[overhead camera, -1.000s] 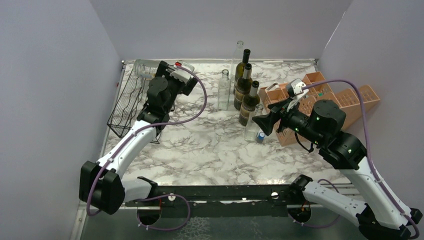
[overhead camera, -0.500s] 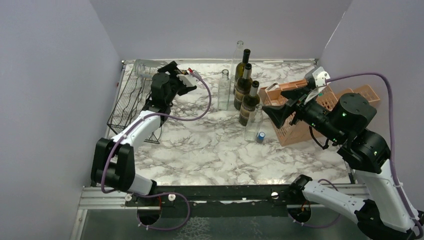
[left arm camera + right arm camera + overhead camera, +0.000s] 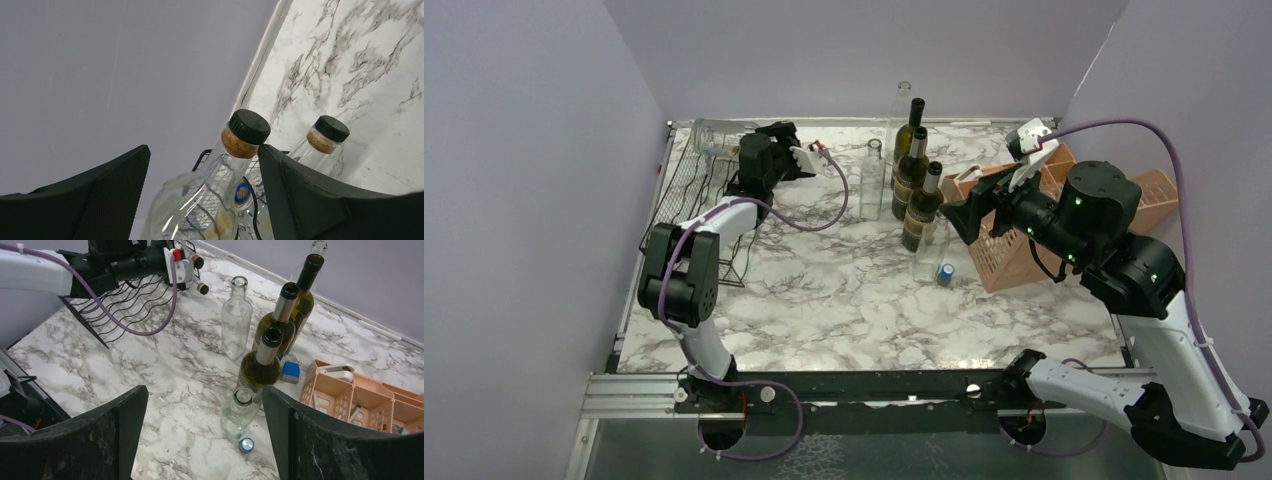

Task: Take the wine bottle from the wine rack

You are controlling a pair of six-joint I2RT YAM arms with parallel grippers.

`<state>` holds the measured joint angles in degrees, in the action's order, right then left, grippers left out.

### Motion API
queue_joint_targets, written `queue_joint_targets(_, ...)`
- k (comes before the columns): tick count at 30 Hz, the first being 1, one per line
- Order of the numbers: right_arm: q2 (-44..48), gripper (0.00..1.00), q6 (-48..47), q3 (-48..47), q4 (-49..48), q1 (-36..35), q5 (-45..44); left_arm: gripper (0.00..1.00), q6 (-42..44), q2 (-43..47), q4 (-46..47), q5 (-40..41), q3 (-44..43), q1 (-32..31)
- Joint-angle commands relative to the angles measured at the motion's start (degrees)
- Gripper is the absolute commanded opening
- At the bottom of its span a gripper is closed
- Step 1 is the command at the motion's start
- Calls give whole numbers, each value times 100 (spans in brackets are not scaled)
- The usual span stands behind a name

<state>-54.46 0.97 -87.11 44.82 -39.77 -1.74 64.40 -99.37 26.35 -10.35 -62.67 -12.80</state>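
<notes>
Marble table (image 3: 824, 300), wine rack (image 3: 686, 200), standing bottles (image 3: 910, 175), orange crate (image 3: 996, 265)

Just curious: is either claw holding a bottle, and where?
Nothing held. The left claw straddles the neck of a clear bottle, open with a gap; the right claw hangs open, empty.

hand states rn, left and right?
Left hand: open, its fingers either side of the clear bottle at the neck.
Right hand: open, empty.

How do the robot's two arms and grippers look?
The left arm and right arm have white links and black joints; a purple cable runs along each. The right arm shows green lights. The left gripper and right gripper each have two broad black textured fingers.
</notes>
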Motion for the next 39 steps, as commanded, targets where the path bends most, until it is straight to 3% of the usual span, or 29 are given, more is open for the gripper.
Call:
queue_joint_targets(1, -41, 87, -45, -306, 92, 4, -266, 85, 467, -502, 221, -177, -467, 19)
queue_joint_targets(14, -390, 88, -25, -555, 109, 7, -245, 83, 835, -1365, 422, 346, -1101, 23)
queue_joint_targets(20, -282, 88, 19, -613, 188, 6, -304, 72, 821, -1364, 616, 482, -1066, 23)
queue_joint_targets(27, -156, 88, 87, -518, 177, 8, -174, 51, 567, -1020, 811, 589, -820, 27)
queue_joint_targets(32, -151, 88, 97, -658, 333, 8, -253, 37, 150, -887, 1102, 1049, -789, 25)
queue_joint_targets(39, 186, 89, 166, -588, 238, 6, -192, 28, -671, -324, 1133, 1156, -610, -28)
